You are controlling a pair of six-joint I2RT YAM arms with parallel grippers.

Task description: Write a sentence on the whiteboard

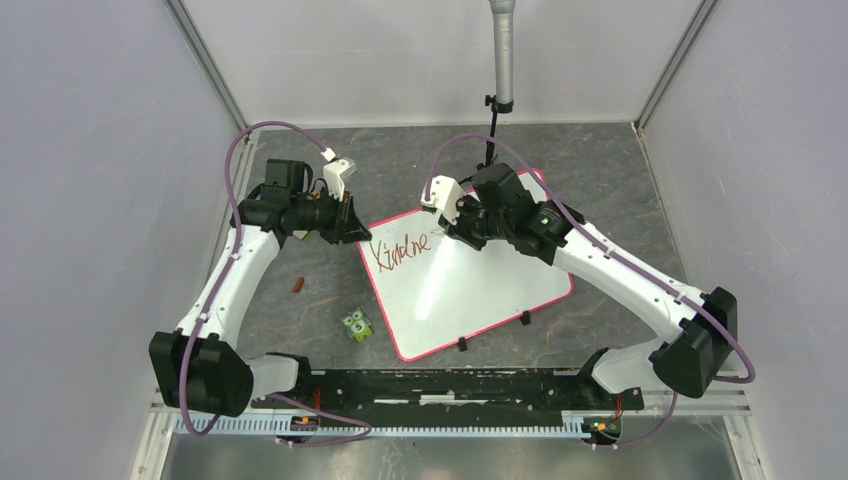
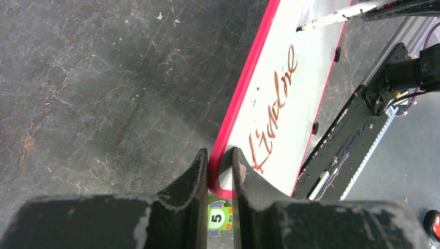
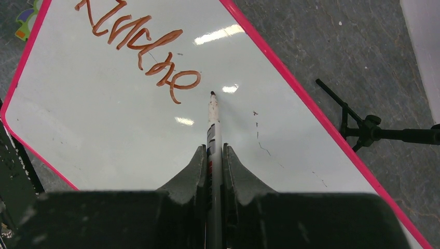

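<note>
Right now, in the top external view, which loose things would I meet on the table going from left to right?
small brown piece → green toy marked 5 → whiteboard

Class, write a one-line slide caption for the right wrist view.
Right claw grips a marker, tip near the end of the part-written sentence on the pink-framed whiteboard.

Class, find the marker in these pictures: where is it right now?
In the right wrist view, the marker is clamped in the right gripper, its tip over the whiteboard, just right of the last letter of the sentence.
</note>
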